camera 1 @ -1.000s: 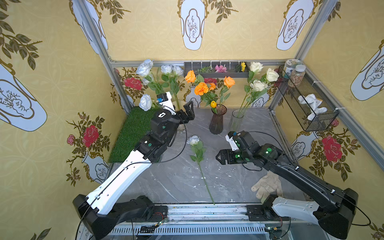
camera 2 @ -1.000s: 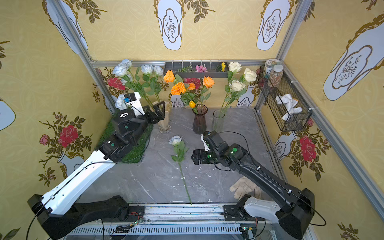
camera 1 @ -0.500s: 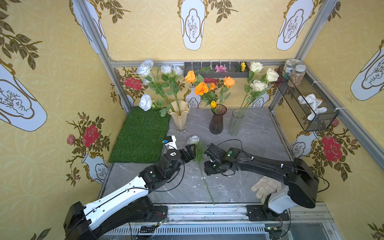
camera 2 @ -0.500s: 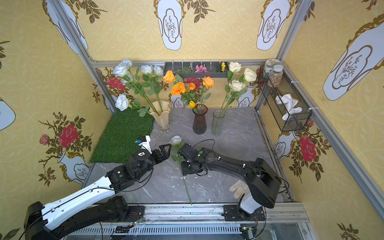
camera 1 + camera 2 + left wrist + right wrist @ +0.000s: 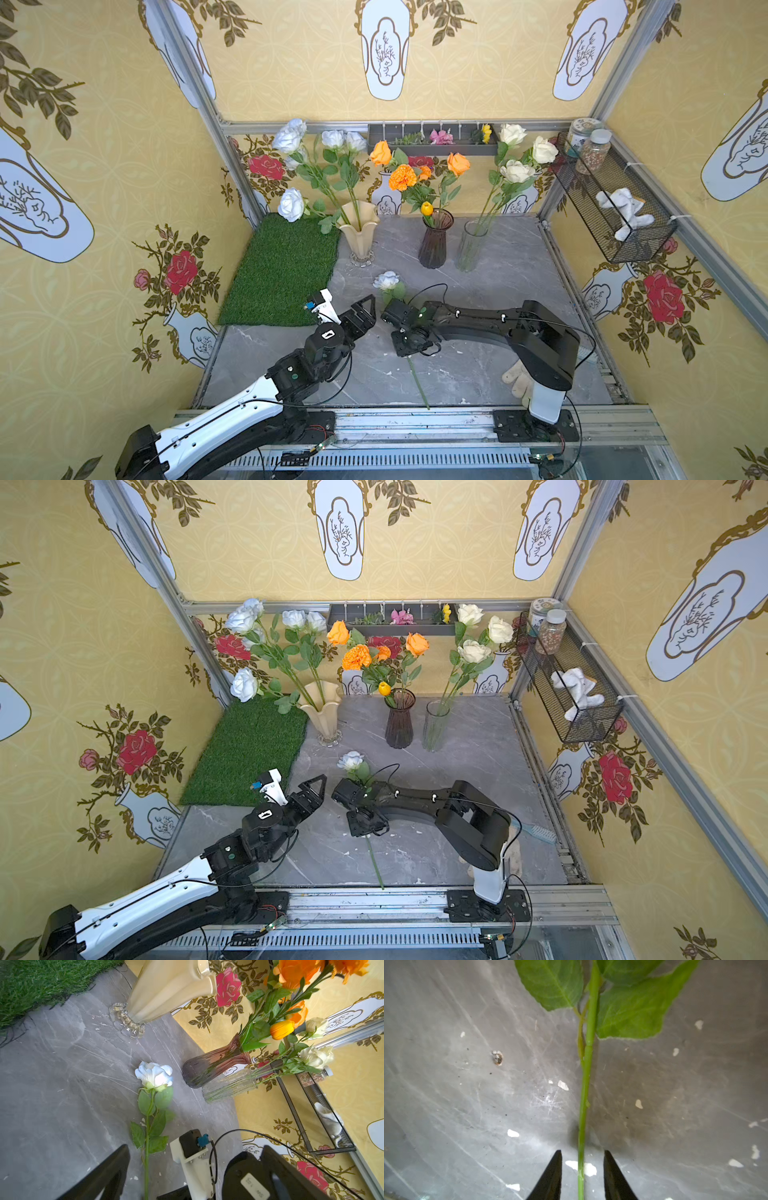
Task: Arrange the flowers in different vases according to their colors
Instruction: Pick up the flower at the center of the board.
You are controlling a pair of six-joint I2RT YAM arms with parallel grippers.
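Note:
A pale blue-white rose point(image 5: 385, 281) point(image 5: 350, 761) point(image 5: 154, 1074) lies on the grey table, stem toward the front edge. My right gripper point(image 5: 582, 1152) points down over the stem point(image 5: 584, 1105); its jaws straddle it with a gap on each side, still open. My left gripper point(image 5: 365, 318) point(image 5: 316, 798) hovers open just left of the rose's leaves, holding nothing. At the back stand the cream vase point(image 5: 360, 235) with pale blue-white roses point(image 5: 291, 139), the purple vase point(image 5: 434, 243) with orange flowers point(image 5: 402, 176) and a yellow tulip point(image 5: 427, 208), and the clear vase point(image 5: 469, 247) with cream-white roses point(image 5: 515, 170).
A green grass mat point(image 5: 282, 270) covers the back left of the table. A wire basket point(image 5: 615, 208) with jars and a white cloth hangs on the right wall. A glove point(image 5: 517, 380) and a brush point(image 5: 536, 833) lie by the right arm's base.
My left arm came forward from the cream vase to beside the loose rose. My right arm swung left and down over the stem, and its jaws narrowed around it.

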